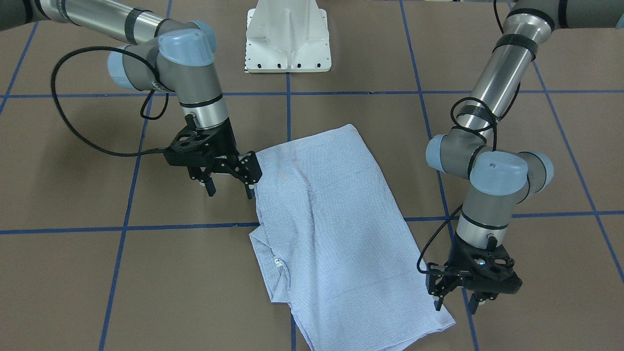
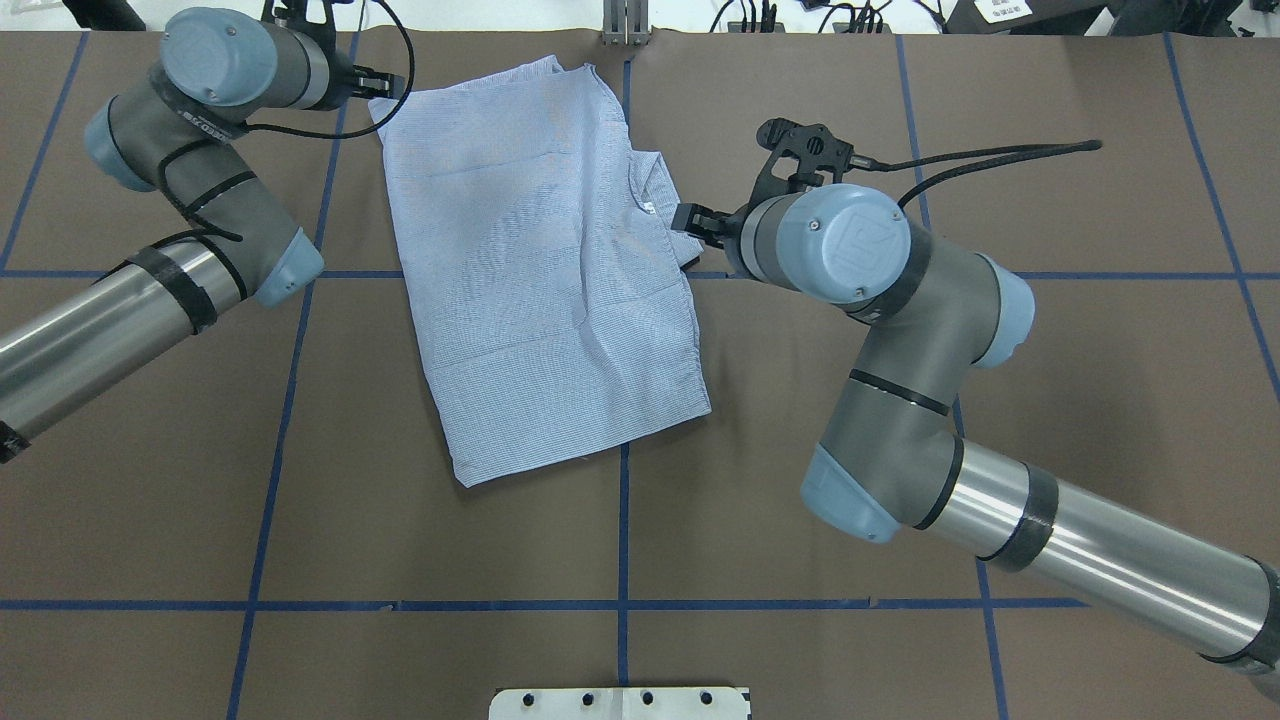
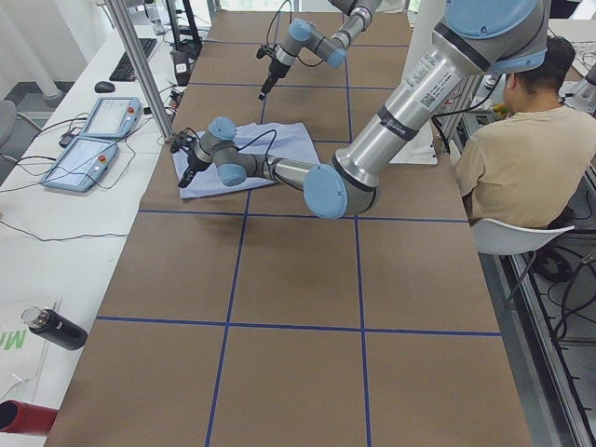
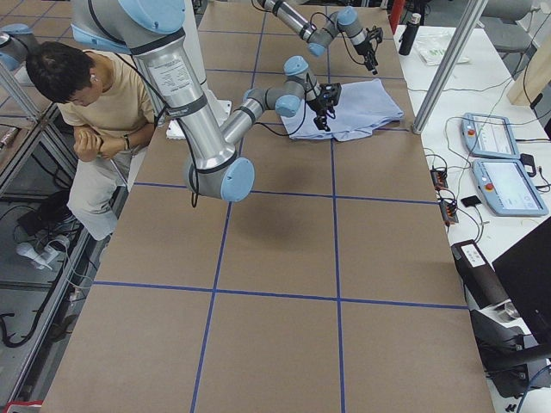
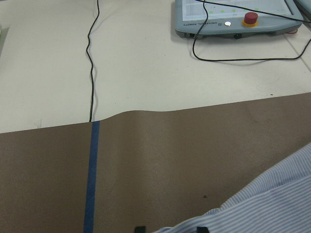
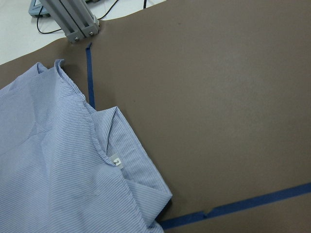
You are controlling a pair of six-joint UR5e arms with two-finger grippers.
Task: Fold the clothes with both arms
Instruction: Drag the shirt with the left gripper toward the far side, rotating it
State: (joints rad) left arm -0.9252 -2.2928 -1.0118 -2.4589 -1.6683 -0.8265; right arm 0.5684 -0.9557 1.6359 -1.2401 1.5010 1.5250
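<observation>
My right gripper [image 1: 230, 191] and left gripper [image 1: 457, 304] both hang tips down, fingers apart, at opposite sides of the shirt [image 1: 331, 234].
It lies folded flat on the brown, blue-taped table [image 1: 73, 282].

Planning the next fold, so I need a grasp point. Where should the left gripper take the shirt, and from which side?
Probably the shirt's free corner beside the open left gripper. It lies flat with bare table beyond it, so come in low from the robot's left, sliding one finger under the edge. The collar side is bunched and layered, likely a poorer grip.
</observation>
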